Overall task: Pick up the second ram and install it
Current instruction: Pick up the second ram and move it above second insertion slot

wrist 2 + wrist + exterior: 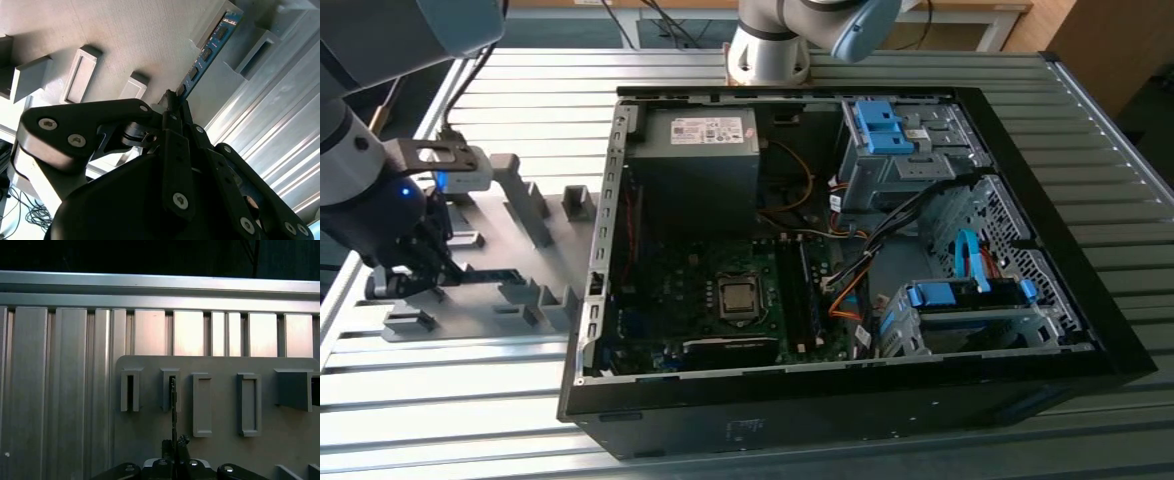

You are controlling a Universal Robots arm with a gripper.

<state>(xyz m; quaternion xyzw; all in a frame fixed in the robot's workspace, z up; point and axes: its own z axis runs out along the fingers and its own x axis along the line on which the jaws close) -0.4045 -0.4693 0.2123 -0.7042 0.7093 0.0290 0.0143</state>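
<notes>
Second ram (208, 51): blue-green board w/ dark chips. Gripper (176, 100): black. Holder tray (150, 435): plain grey. Table (520, 80): silver, ribbed. PC case (854, 410): black. Motherboard (654, 290): green. Drive caddy (881, 125): blue.

From my remote seat this looks like a robotics lab or test cell. There's a ribbed aluminium bench (520, 80), a robot arm base (767, 50) bolted on it, an opened desktop PC case (854, 400), a grey parts fixture (467, 322) alongside, and loose cables (22, 212) on the floor.
</notes>
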